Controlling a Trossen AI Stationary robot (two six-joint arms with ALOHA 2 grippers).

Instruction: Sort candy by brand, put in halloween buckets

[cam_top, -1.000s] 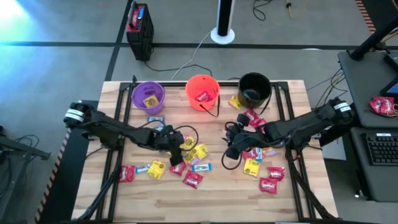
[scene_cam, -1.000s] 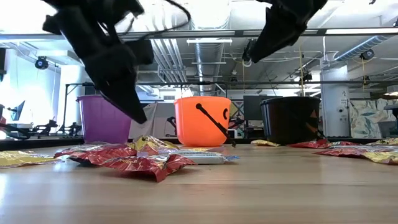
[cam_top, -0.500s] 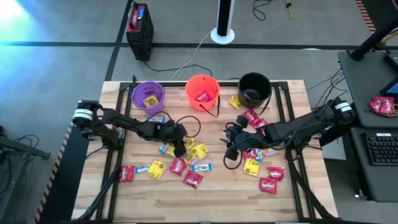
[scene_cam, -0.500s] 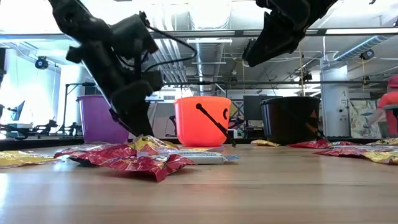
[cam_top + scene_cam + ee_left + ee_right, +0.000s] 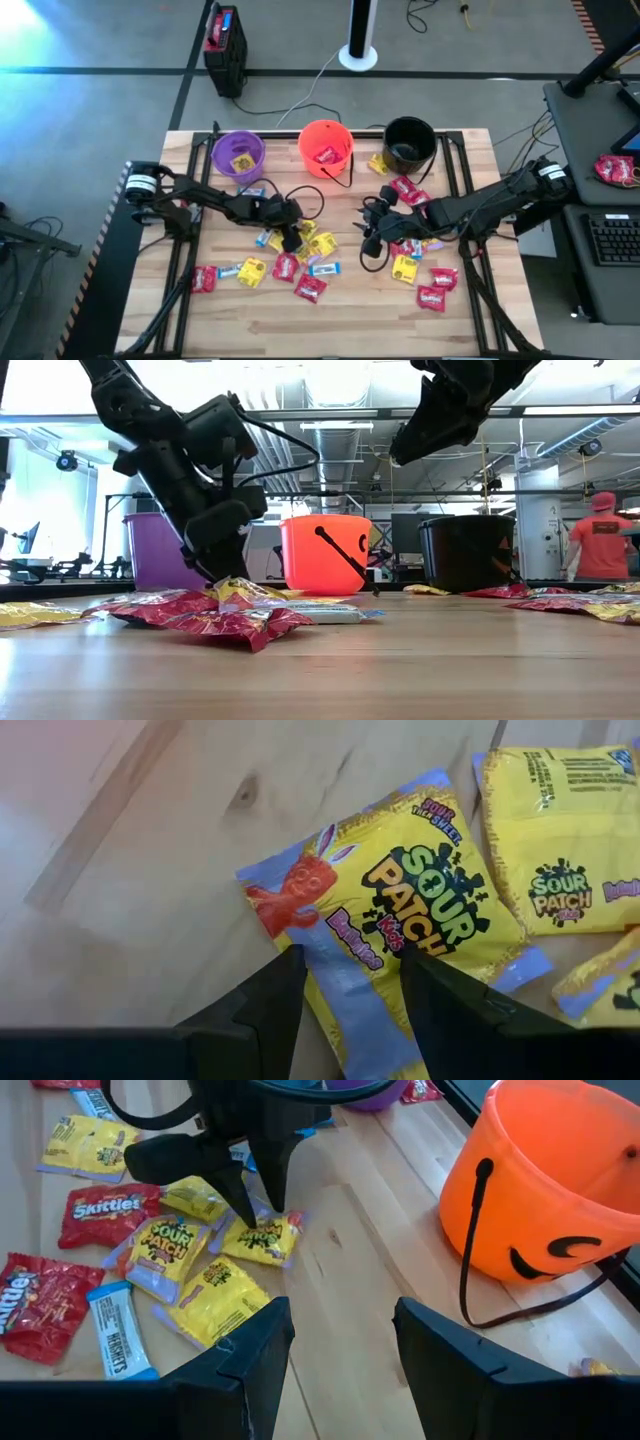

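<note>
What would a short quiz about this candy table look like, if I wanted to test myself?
1. True or false: the round orange plastic bucket stands between the round purple plastic bucket and the round black plastic bucket.
2. Which brand is on the yellow flat wrapped packet under the left gripper and its open fingers?
3. The right gripper hovers: A) open, holding nothing B) inside the black bucket.

Key: 1 true; 2 Sour Patch Kids; 3 A.

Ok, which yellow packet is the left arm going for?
The Sour Patch packet at the cluster's bucket-side edge; the left gripper's open fingers straddle it, unlike its yellow neighbours.
</note>
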